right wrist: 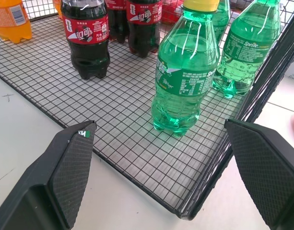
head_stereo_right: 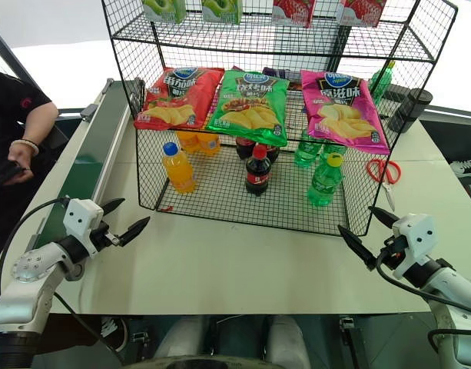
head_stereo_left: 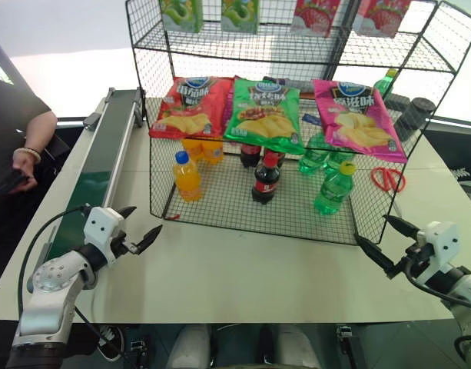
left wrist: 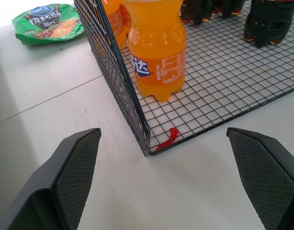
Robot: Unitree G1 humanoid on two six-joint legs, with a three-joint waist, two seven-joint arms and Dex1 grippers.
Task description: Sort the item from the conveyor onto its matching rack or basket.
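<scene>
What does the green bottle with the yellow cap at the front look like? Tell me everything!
The green bottle is small, see-through green plastic with a yellow screw cap and a green label wrapped around its middle. It looks full of clear liquid. It stands upright on the bottom wire shelf of the black rack, near the front right corner, its bumpy base resting on the grid. More green bottles stand just behind it. Nothing grips it.

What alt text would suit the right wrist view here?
A green soda bottle with a yellow cap stands on the black wire rack floor, framed by the open right gripper; cola bottles stand behind it.
</scene>
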